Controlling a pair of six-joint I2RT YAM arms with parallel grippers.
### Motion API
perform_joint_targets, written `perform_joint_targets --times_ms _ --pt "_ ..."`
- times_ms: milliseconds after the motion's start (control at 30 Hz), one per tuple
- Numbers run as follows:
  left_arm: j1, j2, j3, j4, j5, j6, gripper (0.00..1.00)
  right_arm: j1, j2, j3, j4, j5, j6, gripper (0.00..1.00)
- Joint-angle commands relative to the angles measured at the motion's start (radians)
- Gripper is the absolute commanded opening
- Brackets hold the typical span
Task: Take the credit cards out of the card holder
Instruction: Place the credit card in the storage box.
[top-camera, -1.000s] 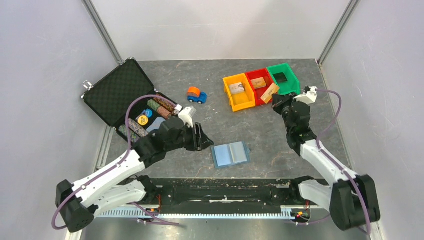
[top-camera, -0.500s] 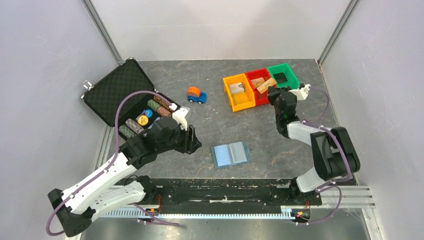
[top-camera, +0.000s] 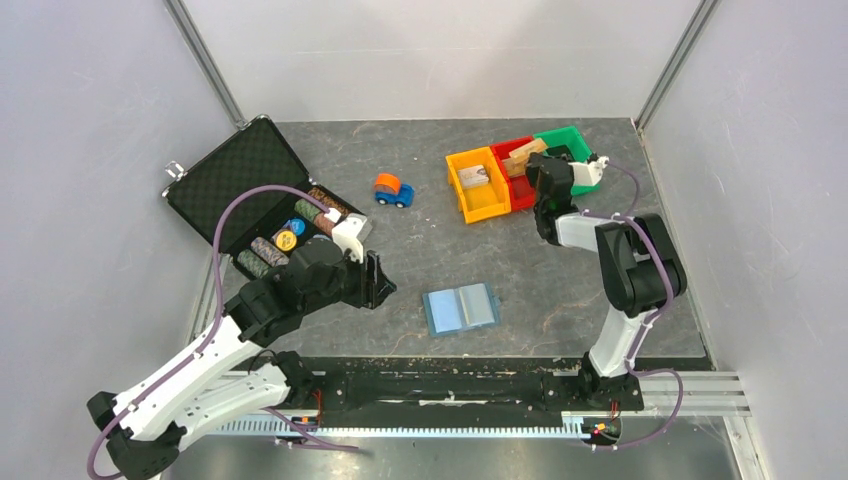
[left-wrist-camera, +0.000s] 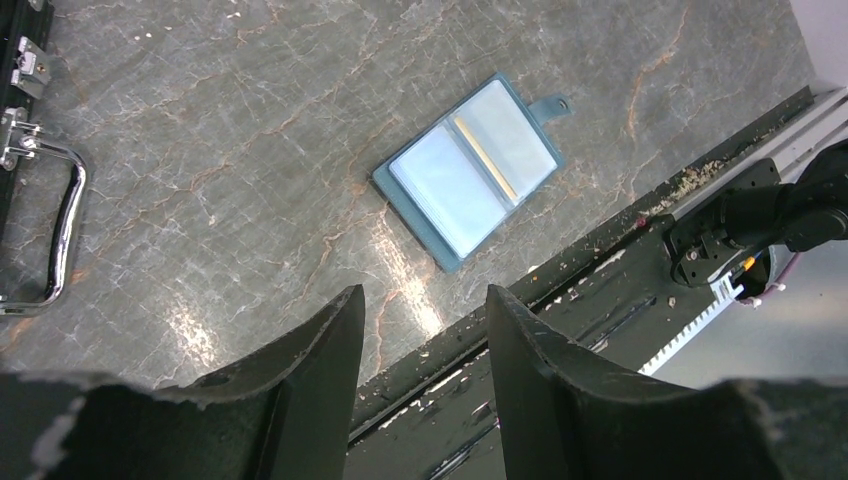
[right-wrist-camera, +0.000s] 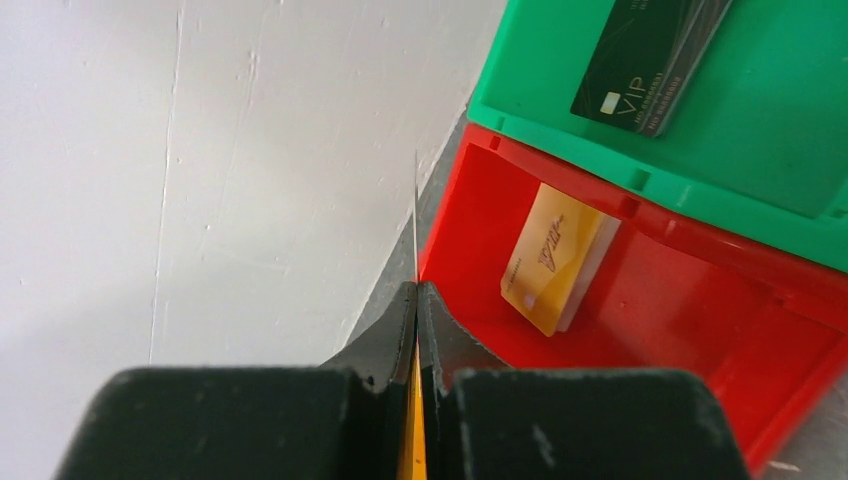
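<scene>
Light-blue and flat, the card holder (left-wrist-camera: 470, 170) lies spread open on the grey stone-look bench (top-camera: 430, 240), near the front edge, about midway between the two arms. Both halves face up, each a pale, glossy pocket panel inside a darker teal border, and a small closing tab (left-wrist-camera: 553, 103) sticks out from one edge. A thin tan strip runs along the fold; whether it is a card's edge, I cannot tell.

Just to its left, the left gripper (left-wrist-camera: 425, 300) hovers over bare bench with its fingers spread and nothing between them.

Far back on the right, the right gripper (right-wrist-camera: 417, 290) is pressed together on a tan credit card (top-camera: 527, 158), pinched edge-on above the red bin (right-wrist-camera: 700, 320). A gold card (right-wrist-camera: 555, 260) leans inside that bin, a dark card (right-wrist-camera: 650, 70) lies in the green bin (right-wrist-camera: 760, 130) beside it, and the yellow bin (top-camera: 485, 203) holds another card (top-camera: 473, 176).

A blue-and-orange toy car (top-camera: 393, 189) stands mid-bench, and an open black case (top-camera: 235, 185) of poker chips (top-camera: 285, 240) sits at the left.
</scene>
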Motion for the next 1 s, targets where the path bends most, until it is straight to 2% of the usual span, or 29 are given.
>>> perform_joint_targets --times_ms 0,967 --pt "-0.003 -0.025 -0.01 0.015 -0.023 0.057 0.55 0.016 0.049 0.103 -0.035 0.079 0.049 0.0" --pt "-0.003 -0.06 -0.016 0.021 -0.04 0.05 0.56 0.06 0.188 0.293 -0.308 0.135 0.196 0.0"
